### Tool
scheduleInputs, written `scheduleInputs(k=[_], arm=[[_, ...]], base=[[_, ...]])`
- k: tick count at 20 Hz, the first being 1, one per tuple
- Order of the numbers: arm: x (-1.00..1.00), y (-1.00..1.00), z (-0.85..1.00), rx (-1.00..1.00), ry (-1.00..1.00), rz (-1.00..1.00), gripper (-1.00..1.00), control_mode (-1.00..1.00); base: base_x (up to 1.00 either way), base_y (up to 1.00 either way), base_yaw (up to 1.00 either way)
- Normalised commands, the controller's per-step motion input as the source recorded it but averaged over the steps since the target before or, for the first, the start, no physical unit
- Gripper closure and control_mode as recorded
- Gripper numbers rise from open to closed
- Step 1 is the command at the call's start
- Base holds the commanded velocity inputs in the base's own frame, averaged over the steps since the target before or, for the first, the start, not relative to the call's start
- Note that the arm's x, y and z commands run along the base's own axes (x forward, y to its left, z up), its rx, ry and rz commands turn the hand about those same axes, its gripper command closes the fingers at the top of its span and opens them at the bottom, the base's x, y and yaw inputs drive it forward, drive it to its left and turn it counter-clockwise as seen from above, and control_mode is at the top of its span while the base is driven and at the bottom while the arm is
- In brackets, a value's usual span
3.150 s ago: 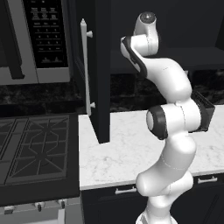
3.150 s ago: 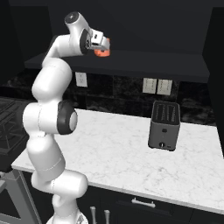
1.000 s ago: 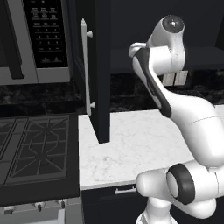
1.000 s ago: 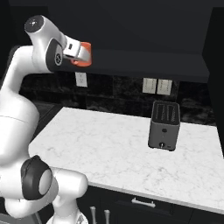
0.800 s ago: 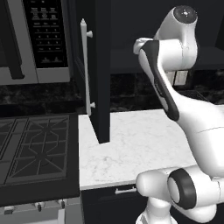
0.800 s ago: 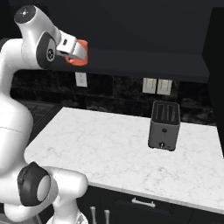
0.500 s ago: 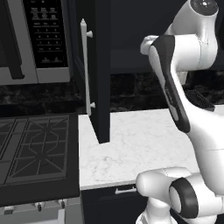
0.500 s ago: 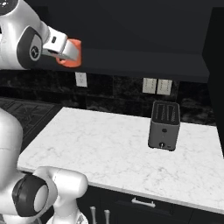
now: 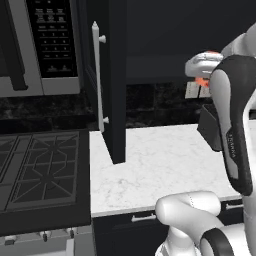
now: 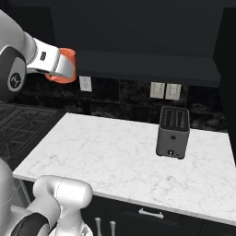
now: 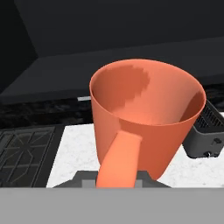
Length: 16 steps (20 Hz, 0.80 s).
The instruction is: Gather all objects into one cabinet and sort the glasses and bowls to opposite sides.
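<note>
The tool [image 10: 63, 67] is gripping the orange-red cup [image 11: 146, 121] with its jaws closed on it, holding it high at the upper left of the right base view, well above the white marble surface [image 10: 115, 156]. A black toaster [image 10: 173, 132] is standing on that surface at centre right.

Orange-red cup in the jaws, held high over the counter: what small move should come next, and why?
Probably carry the plain orange-red cup to the right, toward the black wall cabinet with its tall door standing open. The gripper is shut on the cup, holding it well above the white marble counter and still in front of that opening, near its left side, so it isn't yet shelved.
</note>
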Motion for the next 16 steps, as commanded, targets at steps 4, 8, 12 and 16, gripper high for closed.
scheduleInputs(k=[4,8,12,16], arm=[[-0.99,-0.16,-0.01,0.0,-0.09,0.12,1.0,-1.0],[-0.18,0.1,-0.01,0.0,0.0,0.06,1.0,-1.0],[0.0,0.0,0.0,0.0,0.0,0.0,1.0,-1.0],[-0.11,0.0,0.0,0.01,-0.01,0.0,1.0,-1.0]], base=[[0.0,0.0,0.0],[0.0,0.0,0.0],[0.0,0.0,0.0],[0.0,0.0,0.0]])
